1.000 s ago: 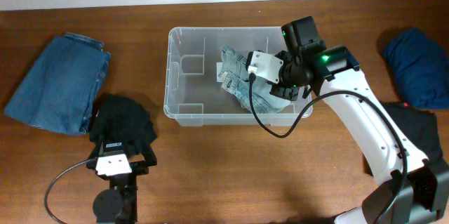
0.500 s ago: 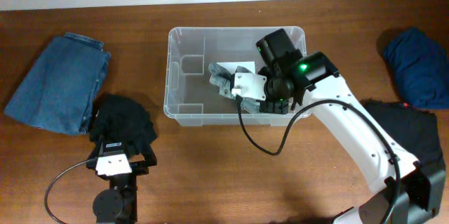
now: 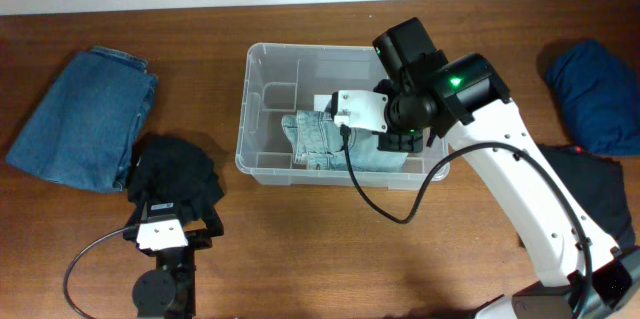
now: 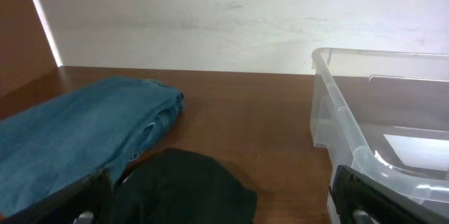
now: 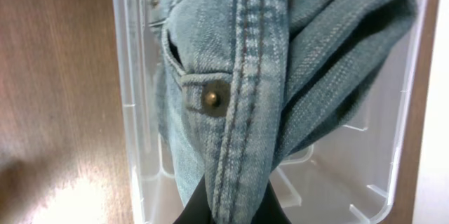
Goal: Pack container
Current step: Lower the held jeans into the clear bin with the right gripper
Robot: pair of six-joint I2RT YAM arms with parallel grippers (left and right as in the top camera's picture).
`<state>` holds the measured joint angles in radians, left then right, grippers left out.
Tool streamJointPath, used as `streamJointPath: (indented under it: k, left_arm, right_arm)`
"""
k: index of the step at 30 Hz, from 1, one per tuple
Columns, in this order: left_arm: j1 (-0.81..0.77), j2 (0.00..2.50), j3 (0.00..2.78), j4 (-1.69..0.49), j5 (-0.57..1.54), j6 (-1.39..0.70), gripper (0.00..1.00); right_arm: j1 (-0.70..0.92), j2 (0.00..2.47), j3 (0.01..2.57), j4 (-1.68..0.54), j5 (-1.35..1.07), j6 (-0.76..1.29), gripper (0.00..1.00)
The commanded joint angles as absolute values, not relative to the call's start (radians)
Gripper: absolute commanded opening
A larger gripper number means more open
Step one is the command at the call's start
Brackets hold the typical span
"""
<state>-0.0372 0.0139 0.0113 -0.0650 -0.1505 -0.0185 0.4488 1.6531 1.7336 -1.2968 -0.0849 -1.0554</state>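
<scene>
Jeans (image 3: 312,137) in container (image 3: 300,48); denim pile (image 3: 85,114) L.

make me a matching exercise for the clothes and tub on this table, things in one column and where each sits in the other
1 light-wash jeans
2 folded blue jeans
3 navy garment
4 container

a far right of the table
b far left of the table
c centre of the table
d inside the container, pinched by the right tool

Pairs: 1-d, 2-b, 3-a, 4-c
</scene>
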Motion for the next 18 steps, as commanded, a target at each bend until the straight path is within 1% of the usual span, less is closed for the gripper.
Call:
streamJointPath:
  k: [1,7,18]
  left_arm:
    - [-0.039,0.007,0.009,-0.069,-0.154,-0.006,0.99]
    - [-0.039,0.007,0.009,-0.068,-0.154,-0.006,0.99]
    - [-0.039,0.007,0.009,-0.068,-0.154,-0.006,0.99]
  right_arm:
    - [0.443,1.644,1.763,-1.306,-0.070,-1.062,0.04]
    - [0.442,1.667,1.763,-1.333,0.018,-1.061,0.04]
    - [0.442,1.720,1.763,-1.383,-0.014,-1.061,0.04]
